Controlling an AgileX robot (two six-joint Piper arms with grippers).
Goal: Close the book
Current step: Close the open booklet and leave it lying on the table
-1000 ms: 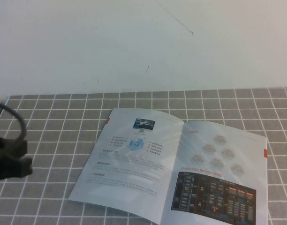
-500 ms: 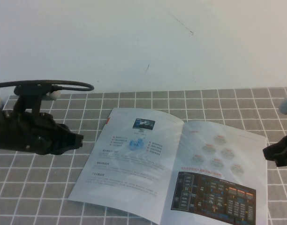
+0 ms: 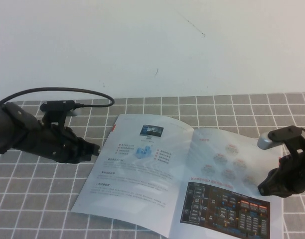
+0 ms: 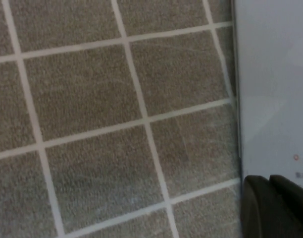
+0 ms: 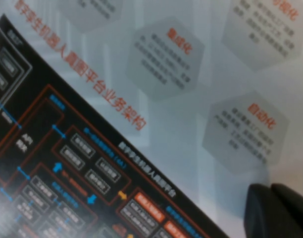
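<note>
An open book (image 3: pixel 180 179) lies flat on the grey tiled mat (image 3: pixel 48 189), its white left page carrying text and its right page a dark diagram. My left gripper (image 3: pixel 95 149) is low at the book's left edge, fingers pressed together and holding nothing. In the left wrist view the left gripper (image 4: pixel 270 181) sits just over the edge of the white page (image 4: pixel 275 74). My right gripper (image 3: pixel 262 190) is down over the right page near its outer edge, also shut and holding nothing. The right wrist view shows the right gripper (image 5: pixel 271 188) over the printed page (image 5: pixel 156 99).
A white wall (image 3: pixel 152 45) rises behind the mat. The left arm's black cable (image 3: pixel 63 90) arcs above the arm. Bare tiled mat lies left of the book and behind it.
Both arms have come in from the sides. The left gripper moved right to the book's left edge. The right gripper moved in and down over the right page.
</note>
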